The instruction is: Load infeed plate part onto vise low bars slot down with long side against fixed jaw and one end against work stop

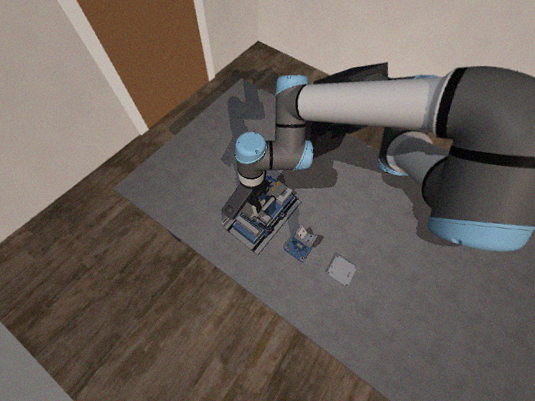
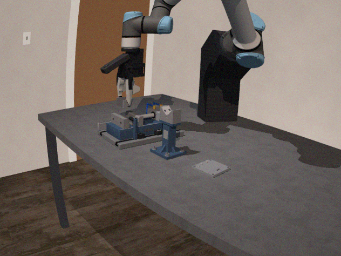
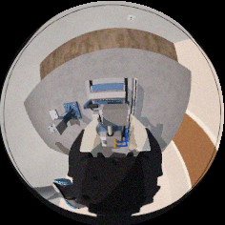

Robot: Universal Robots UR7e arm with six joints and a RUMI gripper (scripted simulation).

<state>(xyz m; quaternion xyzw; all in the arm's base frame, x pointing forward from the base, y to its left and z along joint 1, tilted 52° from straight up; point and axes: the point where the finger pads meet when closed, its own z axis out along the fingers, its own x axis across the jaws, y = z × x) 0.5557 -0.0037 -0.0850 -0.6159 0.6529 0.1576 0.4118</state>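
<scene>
My gripper [image 2: 124, 101] hung over the vise [image 2: 129, 129], fingers [image 2: 128, 92] pointing down and clenched on the part [image 2: 121, 102], a small grey block held above the gap between the jaws and not touching them. In the wrist view the part [image 3: 113, 113] sat between my fingers with the vise's blue base [image 3: 108, 88] beyond it. Which way its slot faced, I could not tell. The vise stood open on its pale rails at the table's [image 2: 247, 193] far left. Just beside it, toward the middle, stood the V-block [image 2: 170, 115] on a blue post, nothing resting in it. Farther right, well apart from both, lay the infeed plate [image 2: 211, 167], flat, with no block on it. From the top, my wrist [image 1: 251, 149] covered the rear of the vise [image 1: 259, 223].
</scene>
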